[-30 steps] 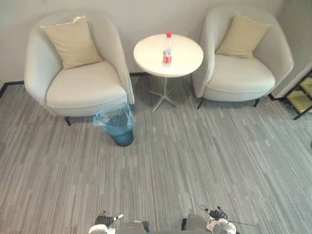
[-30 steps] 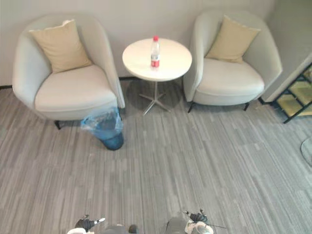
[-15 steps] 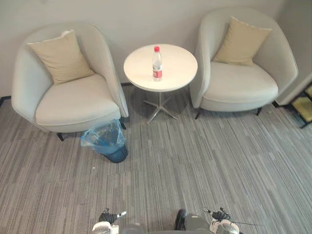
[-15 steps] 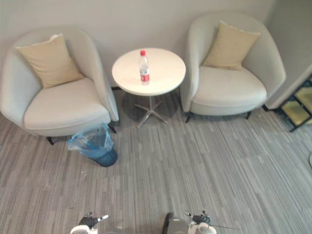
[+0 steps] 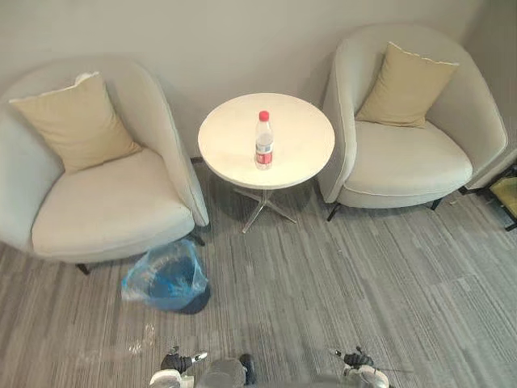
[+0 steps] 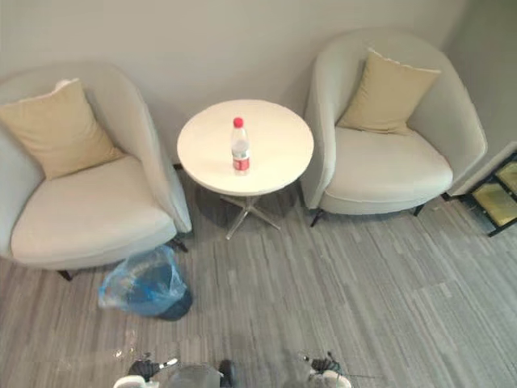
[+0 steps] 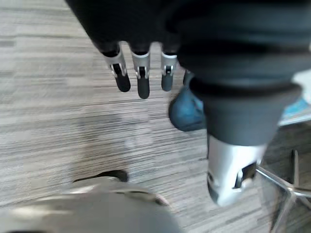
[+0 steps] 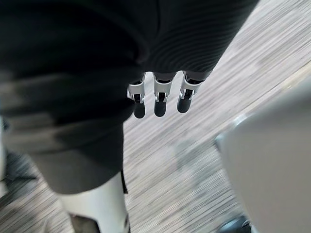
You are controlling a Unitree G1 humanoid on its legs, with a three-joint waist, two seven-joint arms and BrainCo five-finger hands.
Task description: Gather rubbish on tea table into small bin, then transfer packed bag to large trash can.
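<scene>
Left eye view: approach stage, probably; water bottle on tea table; left hand, right hand straight-fingered, empty; next, reach bottle.

"What sort of place are you in?"

"A lounge or waiting corner, I would say. The left armchair and the right armchair are a matching pale tub-shaped pair. They are set against a plain wall, each with a tan cushion propped on its back."

"What is between them?"

"A small round white table on a thin metal leg, with a single plastic bottle standing on it."

"And underfoot?"

"A grey striped carpet, hard-wearing by the look of it. A small bin lined with a blue bag stands on it, just in front of the left armchair. I cannot tell whether this is an office or a hotel."
</scene>
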